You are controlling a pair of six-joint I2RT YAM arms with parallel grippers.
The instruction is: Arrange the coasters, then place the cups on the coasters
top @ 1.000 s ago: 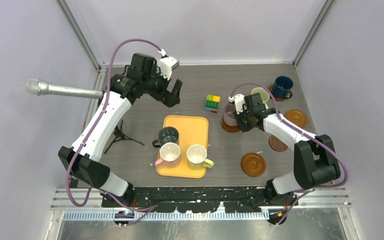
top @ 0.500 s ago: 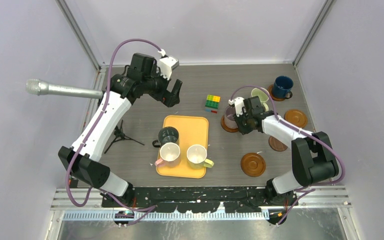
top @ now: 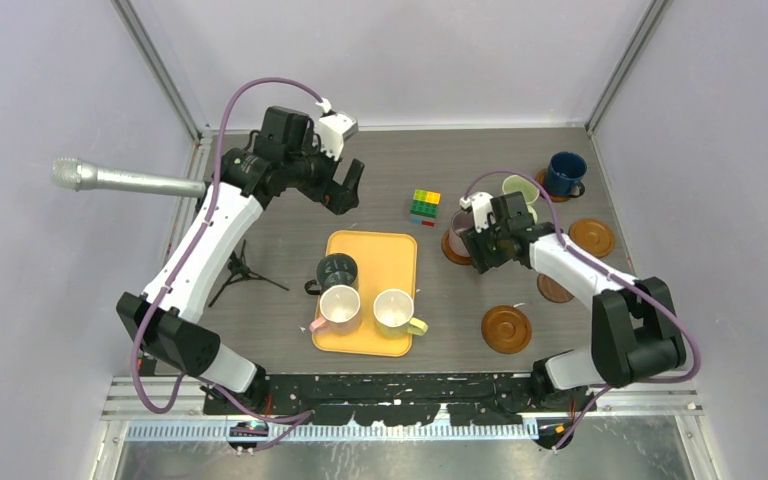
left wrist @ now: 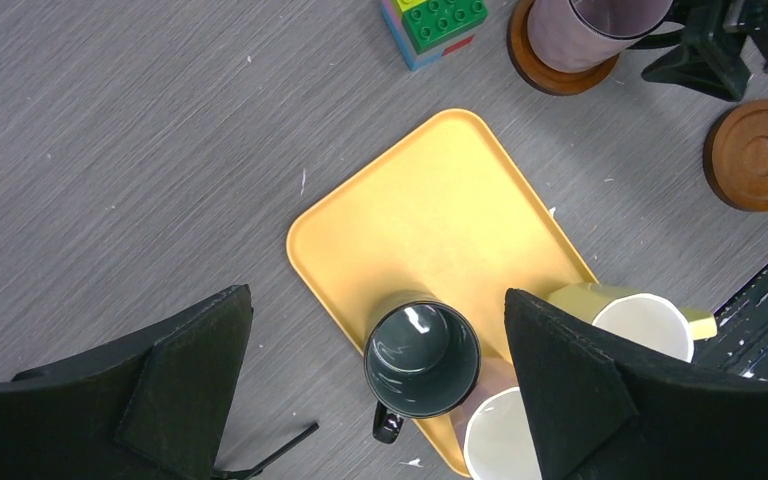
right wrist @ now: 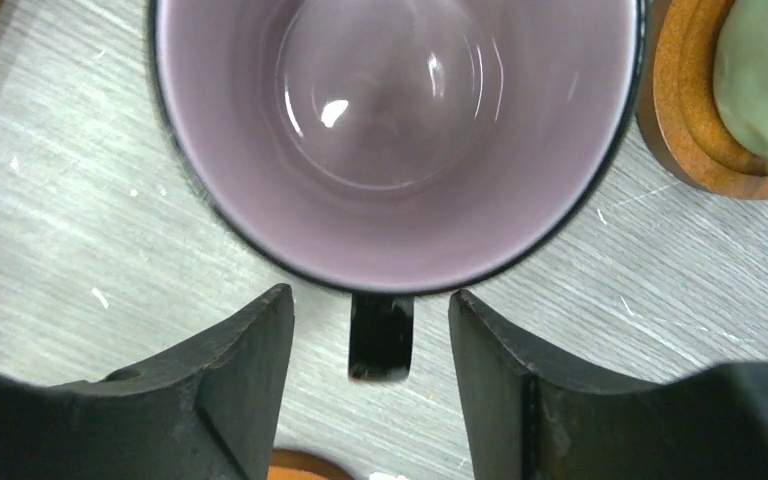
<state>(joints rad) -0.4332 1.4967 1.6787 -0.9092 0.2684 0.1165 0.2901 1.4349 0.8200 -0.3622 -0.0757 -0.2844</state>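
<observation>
Tabletop [right wrist: 60, 250], mug handle [right wrist: 380, 345] within right hand [right wrist: 365, 310]

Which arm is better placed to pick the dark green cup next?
Left, probably. The left tool hangs open near the tray, the dark green cup in its wrist view. The right tool is open around the handle of the mauve cup.

Left gripper [top: 347, 190] raised, spread wide; right gripper [right wrist: 370, 300] low, fingers parted.
</observation>
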